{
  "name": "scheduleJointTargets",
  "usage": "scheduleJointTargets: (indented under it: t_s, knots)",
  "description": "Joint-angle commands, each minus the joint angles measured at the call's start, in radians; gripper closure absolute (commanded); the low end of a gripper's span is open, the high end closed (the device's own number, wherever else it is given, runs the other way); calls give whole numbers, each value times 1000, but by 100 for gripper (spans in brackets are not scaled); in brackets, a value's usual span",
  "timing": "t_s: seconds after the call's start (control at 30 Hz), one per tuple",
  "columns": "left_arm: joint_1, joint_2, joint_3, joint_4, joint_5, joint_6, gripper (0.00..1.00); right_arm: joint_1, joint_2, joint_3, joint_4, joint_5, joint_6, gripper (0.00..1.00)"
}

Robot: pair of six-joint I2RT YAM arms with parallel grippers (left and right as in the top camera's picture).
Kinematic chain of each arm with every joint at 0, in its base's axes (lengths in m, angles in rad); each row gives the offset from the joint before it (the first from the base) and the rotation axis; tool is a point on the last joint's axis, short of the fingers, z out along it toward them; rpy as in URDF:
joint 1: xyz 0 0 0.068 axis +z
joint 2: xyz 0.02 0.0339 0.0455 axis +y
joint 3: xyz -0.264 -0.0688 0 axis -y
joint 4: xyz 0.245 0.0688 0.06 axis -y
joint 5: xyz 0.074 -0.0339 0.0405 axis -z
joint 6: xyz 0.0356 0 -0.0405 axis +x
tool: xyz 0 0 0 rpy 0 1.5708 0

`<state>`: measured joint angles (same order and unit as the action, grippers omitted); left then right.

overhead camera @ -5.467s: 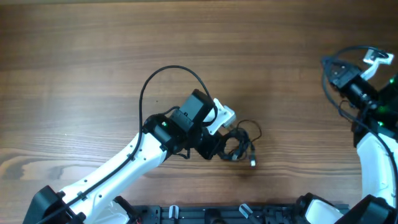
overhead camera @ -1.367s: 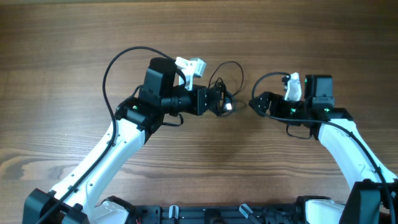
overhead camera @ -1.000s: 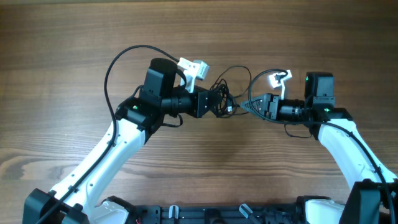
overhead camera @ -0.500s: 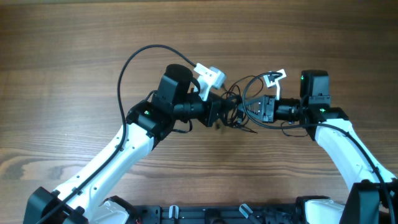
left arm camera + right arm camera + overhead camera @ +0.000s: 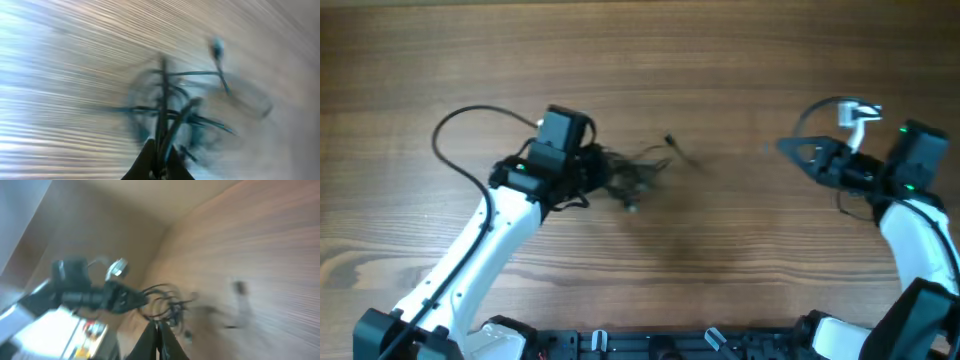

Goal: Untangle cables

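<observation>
**Separation step, judged to be under way.** The cables (image 5: 632,178), a blurred knot seen against the wooden table (image 5: 720,60), sit at 3 o'clock of the left gripper (image 5: 598,173), whose jaws are clamped on several strands. The right gripper (image 5: 790,149), well apart at 3 o'clock of the knot, is closed narrow; whether it pinches a cord cannot be told. The next move calls for drawing one strand free without tightening the knot.
</observation>
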<state>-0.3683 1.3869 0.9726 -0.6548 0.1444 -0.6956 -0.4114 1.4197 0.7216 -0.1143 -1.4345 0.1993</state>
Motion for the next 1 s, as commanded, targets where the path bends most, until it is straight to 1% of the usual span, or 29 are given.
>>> scheduleJointTargets:
  t_s: [0.0,0.03,0.07,0.1,0.13,0.2,0.23,0.27,0.37,0.43,0.5,0.63,0.73,0.8,0.83,0.9,0.97]
  knots:
    - [68,1,-4,0,-86,-106,96,-73,-4,6,-19,157,105,96]
    - [81,1,-4,7,-84,-120,96,-79,-4,6,-28,185,119,96]
    - [90,1,-4,40,-58,-100,96,-78,-4,6,-48,211,116,93]
    - [89,1,-4,95,21,9,96,-71,-4,6,-63,218,113,88]
    - [81,1,-4,159,151,156,96,-60,-4,6,-73,220,99,79]
    - [51,1,-4,270,472,433,96,-22,-4,6,-75,219,55,67]
    - [32,1,-4,303,594,538,96,12,-4,6,-75,219,27,62]
    - [10,1,-4,320,662,615,96,50,-4,6,-76,219,2,58]
    - [-29,1,-4,323,657,667,96,155,-4,6,-77,220,-47,50]
    - [-41,1,-4,323,639,666,96,237,-4,6,-76,231,-82,44]
    - [-42,1,-4,323,631,666,96,324,-4,6,-78,292,-97,43]
    - [-42,1,-4,327,629,662,96,476,-4,6,-76,452,-96,43]
    - [-42,1,-4,327,628,662,96,566,-4,6,-74,490,-95,48]
    - [-42,1,-4,329,628,662,96,614,-4,6,-82,521,-95,54]
    - [-42,1,-4,329,628,662,96,629,-4,6,-85,527,-95,56]
    - [-42,1,-4,328,628,662,96,642,-3,6,-85,526,-95,64]
    - [-42,1,-4,323,580,641,96,642,-3,6,-85,527,-95,70]
